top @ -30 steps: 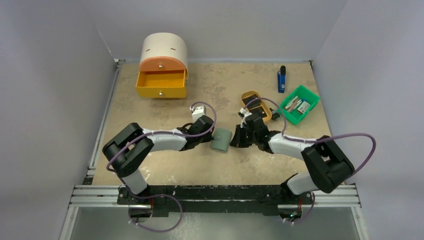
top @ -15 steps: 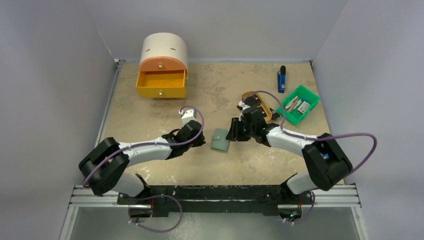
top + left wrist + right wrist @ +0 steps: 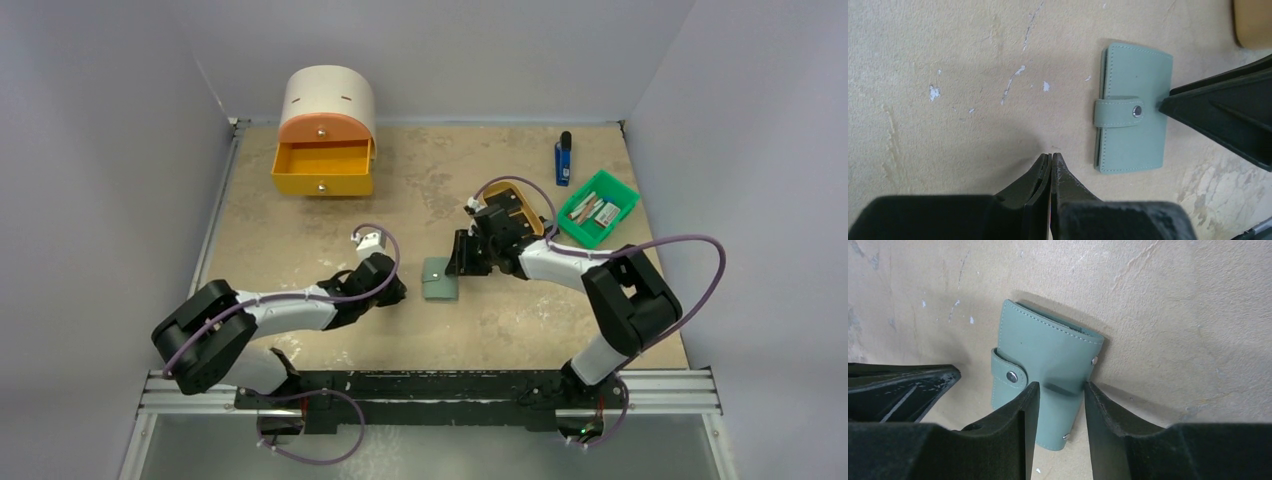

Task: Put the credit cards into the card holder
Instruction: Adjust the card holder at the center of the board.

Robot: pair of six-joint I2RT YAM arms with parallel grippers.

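The grey-green card holder (image 3: 439, 279) lies closed on the table, its tab snapped shut. It also shows in the left wrist view (image 3: 1133, 115) and the right wrist view (image 3: 1043, 360). Black credit cards are in view in the tan tray. My left gripper (image 3: 398, 292) is shut, its tips (image 3: 1052, 156) low over bare table a little left of the holder. My right gripper (image 3: 458, 262) is open, its jaws (image 3: 1060, 390) astride the holder's right edge, and one finger (image 3: 1228, 110) reaches that edge.
A tan oval tray (image 3: 520, 205) sits right behind the right gripper, partly hidden by the arm. A bright green bin (image 3: 598, 208) with small items and a blue lighter (image 3: 564, 160) are at the back right. A yellow box with an open drawer (image 3: 323, 165) stands at the back left.
My left arm has drawn back to the left, away from the holder, with its gripper shut. My right gripper has moved left and farther back to the holder's right edge.
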